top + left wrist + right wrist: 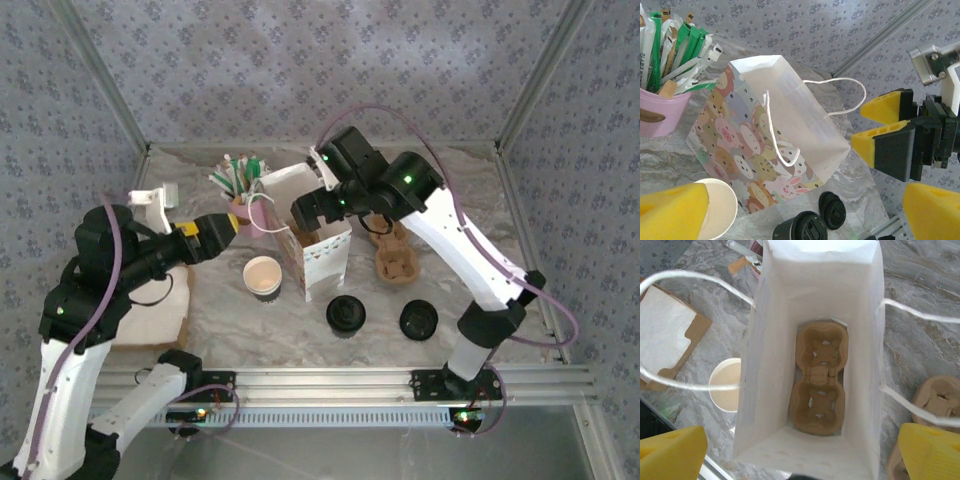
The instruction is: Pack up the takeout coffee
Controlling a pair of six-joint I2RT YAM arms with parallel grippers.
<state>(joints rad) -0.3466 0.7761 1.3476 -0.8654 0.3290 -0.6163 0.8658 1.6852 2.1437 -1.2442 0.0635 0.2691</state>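
Claw check: your left claw (222,230) stands wide and empty beside the pink cup (240,207). Your right claw (305,213), also spread with nothing in it, hangs over the mouth of the paper bag (328,258). The coffee cup (263,277) stands upright and unlidded on the bench (295,322), just toward you from the left claw and beside the bag, so the left arm is the nearer one. A lidded black cup and a loose black lid sit near the front edge, closer to the right arm.

From the left wrist, the cup (720,212) sits at the bottom edge, partly covered by one yellow finger (670,210), with its base cut off. The lidded cup and the loose lid sit below the bag (775,130).

From the right wrist you look straight down into the bag (765,390). A cardboard carrier (819,385) lies on its floor, long axis along the bag. The cup (727,385) is half hidden behind the bag wall. You can't tell whether the loose lid fits it.
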